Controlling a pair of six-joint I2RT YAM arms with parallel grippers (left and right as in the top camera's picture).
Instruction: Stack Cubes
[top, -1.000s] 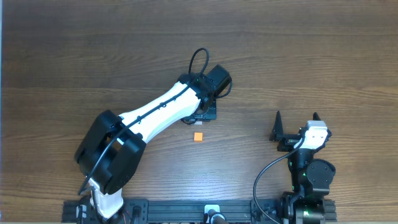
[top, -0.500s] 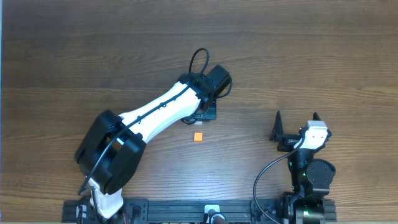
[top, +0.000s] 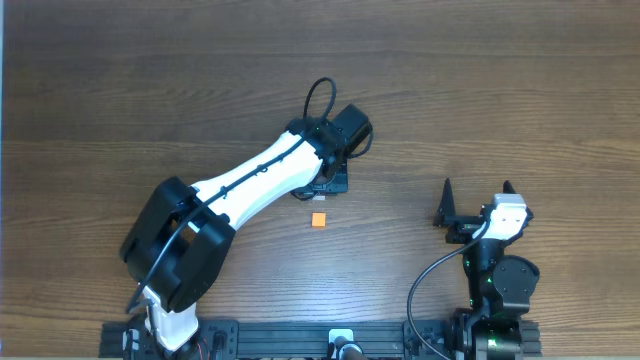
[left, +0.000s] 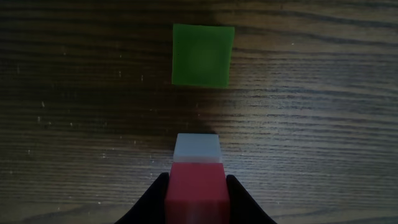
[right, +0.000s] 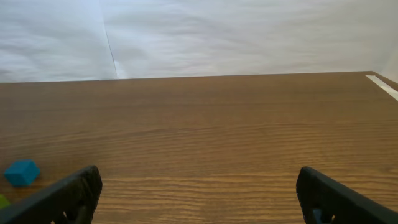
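While left pincer grips red cube, seemingly atop white cube, green cube nearby and orange cube await stacking; right pincer gapes wide.

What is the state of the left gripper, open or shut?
Shut on the red cube: both fingers of the left gripper press against its two sides.

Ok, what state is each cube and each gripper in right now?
red cube: held in the left gripper, pale block at its front.
left gripper: fingers shut on the red cube.
green cube: loose on the table.
orange cube: loose on the table.
blue cube: loose on the table.
right gripper: fingers open, empty.
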